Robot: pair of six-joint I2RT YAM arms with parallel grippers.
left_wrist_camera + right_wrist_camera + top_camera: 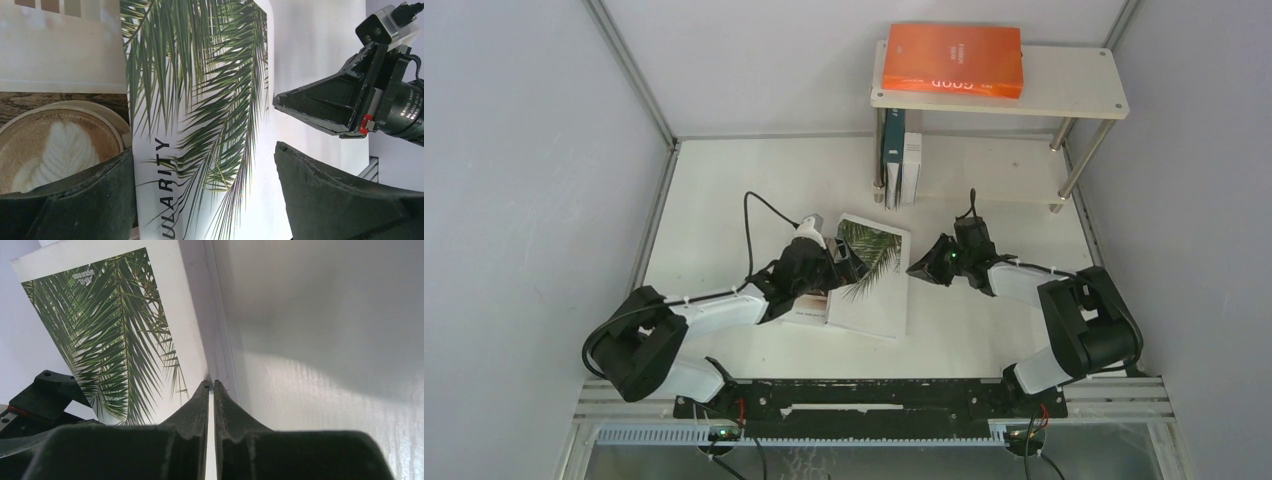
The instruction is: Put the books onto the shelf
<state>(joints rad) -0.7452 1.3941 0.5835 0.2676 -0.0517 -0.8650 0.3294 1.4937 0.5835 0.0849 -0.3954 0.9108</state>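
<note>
The shelf (pixel 1074 85) stands at the back with an orange book (pixel 954 58) flat on its top board. A dark teal book (pixel 892 155) and a white one (pixel 912 165) stand upright beneath it. The palm-leaf book (pixel 879 285) (pixel 200 75) (pixel 110 315) lies on the table, overlapping the coffee-cup book (pixel 809 308) (pixel 55 145). My left gripper (pixel 844 262) (pixel 204 150) hovers open above both, its fingers either side of the palm cover. My right gripper (pixel 914 268) (pixel 211 383) is shut on the palm-leaf book's right edge, a thin white strip between its pads.
Grey enclosure walls and metal frame posts close in the table on three sides. The shelf's shiny legs (pixel 1079 165) stand at the back right. The right gripper's body (pixel 340 105) sits close to my left fingers. A black cable (pixel 754 215) loops over the table behind the left arm.
</note>
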